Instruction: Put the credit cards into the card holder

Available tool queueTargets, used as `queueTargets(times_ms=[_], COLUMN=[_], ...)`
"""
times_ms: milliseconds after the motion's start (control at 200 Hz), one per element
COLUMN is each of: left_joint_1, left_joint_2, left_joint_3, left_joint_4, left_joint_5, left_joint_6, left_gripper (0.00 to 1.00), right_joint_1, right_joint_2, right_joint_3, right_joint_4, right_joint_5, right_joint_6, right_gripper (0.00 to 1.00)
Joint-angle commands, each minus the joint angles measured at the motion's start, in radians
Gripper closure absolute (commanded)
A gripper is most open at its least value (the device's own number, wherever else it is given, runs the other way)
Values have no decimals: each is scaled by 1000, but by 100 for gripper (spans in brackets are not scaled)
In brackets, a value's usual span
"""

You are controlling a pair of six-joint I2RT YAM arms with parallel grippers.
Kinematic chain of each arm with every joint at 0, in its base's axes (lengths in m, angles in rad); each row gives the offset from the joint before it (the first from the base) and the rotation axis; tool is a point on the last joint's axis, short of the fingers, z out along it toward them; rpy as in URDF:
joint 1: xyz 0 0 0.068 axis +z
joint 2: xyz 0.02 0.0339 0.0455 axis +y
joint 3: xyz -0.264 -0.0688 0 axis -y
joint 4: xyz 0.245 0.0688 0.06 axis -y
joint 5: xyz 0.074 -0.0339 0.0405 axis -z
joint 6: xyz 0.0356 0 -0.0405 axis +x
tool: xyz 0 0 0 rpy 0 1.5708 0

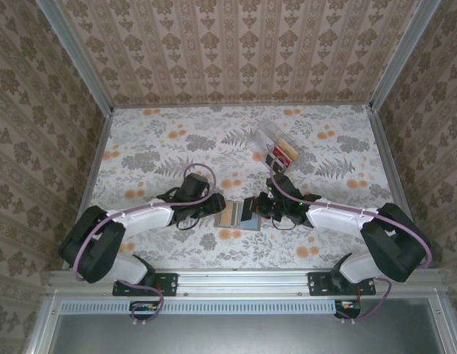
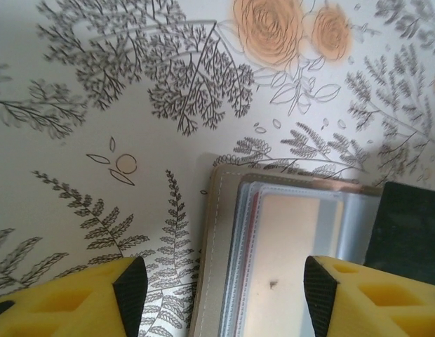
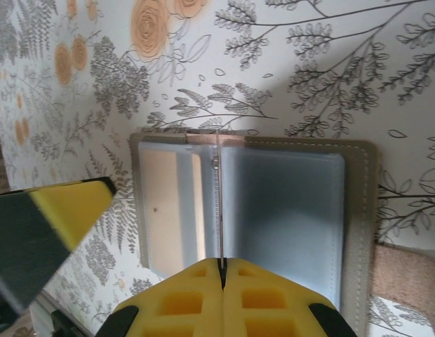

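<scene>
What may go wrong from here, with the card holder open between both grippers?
The right gripper seems to pinch a black card over the card holder; a push may shift the whole holder. The left gripper stands open over the holder's edge; closing there might crease the sleeves or catch the tan card inside.

I saw soft, even overhead light on the tabletop [image 1: 162,140] with only faint shadows, a pale sheen on the card holder's [image 3: 288,210] clear sleeves, and the left gripper's [image 2: 224,298] yellow pads [image 2: 372,295] slightly soft up close.
</scene>
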Motion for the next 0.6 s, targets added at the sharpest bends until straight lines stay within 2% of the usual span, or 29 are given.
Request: queueTargets(times_ms=[0,360,595], left_joint_1=[-10,-17,-18], left_joint_2=[40,96,115], left_joint_3=[39,47,47], left_joint_4=[19,25,22], left_joint_5=[47,59,62], left_joint_6=[31,19,19], left_gripper=[39,48,55], right_joint_1=[-3,-1,-1], right_joint_2=[-21,84,93], right_joint_3=[-7,-20,-46], right_joint_4=[81,129,135], right_joint_5=[-58,-96,-90], right_joint_6=[20,50,56], right_gripper=[100,100,100])
